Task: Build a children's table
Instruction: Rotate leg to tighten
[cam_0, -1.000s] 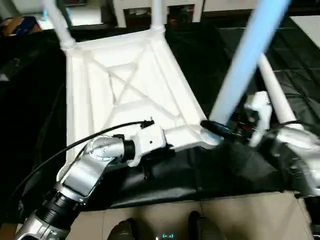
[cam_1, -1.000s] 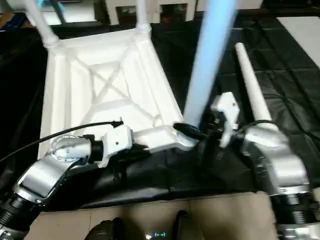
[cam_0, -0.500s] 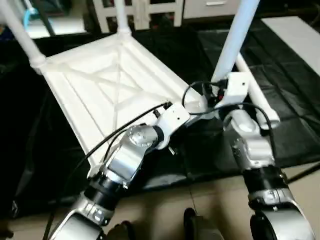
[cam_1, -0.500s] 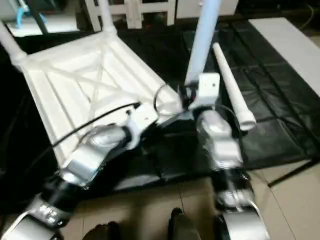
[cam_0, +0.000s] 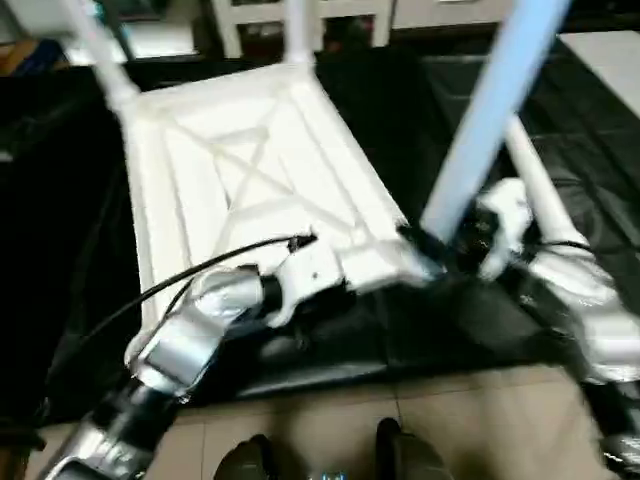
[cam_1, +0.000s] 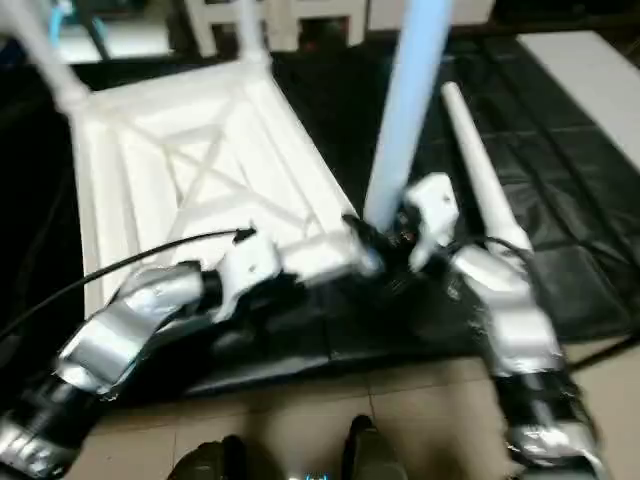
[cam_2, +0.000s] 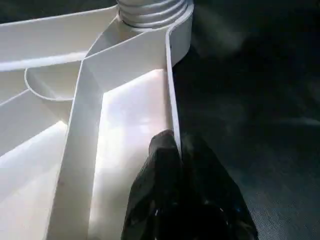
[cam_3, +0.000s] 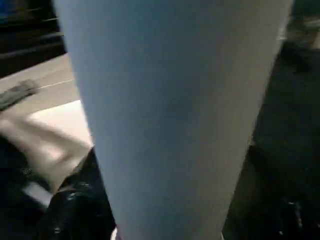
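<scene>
The children's table top (cam_0: 200, 170) lies upside down on the black mat, its X ribs facing up. Two legs stand in the far corner sockets (cam_0: 100, 50) (cam_0: 297, 30). A third leg (cam_0: 490, 110) stands upright in the near right corner. Another leg (cam_0: 535, 185) lies loose on the mat to the right. My left gripper (cam_2: 176, 142) is shut on the thin near rim of the top, close to that corner's socket (cam_2: 155, 10). My right gripper (cam_0: 435, 243) is at the base of the upright leg (cam_3: 175, 100), open, with a finger on each side.
The black mat (cam_0: 420, 120) covers the floor under the table top. Beige floor tiles (cam_0: 480, 420) and the robot's feet (cam_0: 250, 460) are at the near edge. White shelving (cam_0: 330, 10) stands behind the mat. A white panel (cam_0: 610, 50) lies at the far right.
The camera has swung, so the whole picture shifted. The left gripper still pinches the rim. The right gripper stays at the upright leg's base, its fingers standing wider than before.
</scene>
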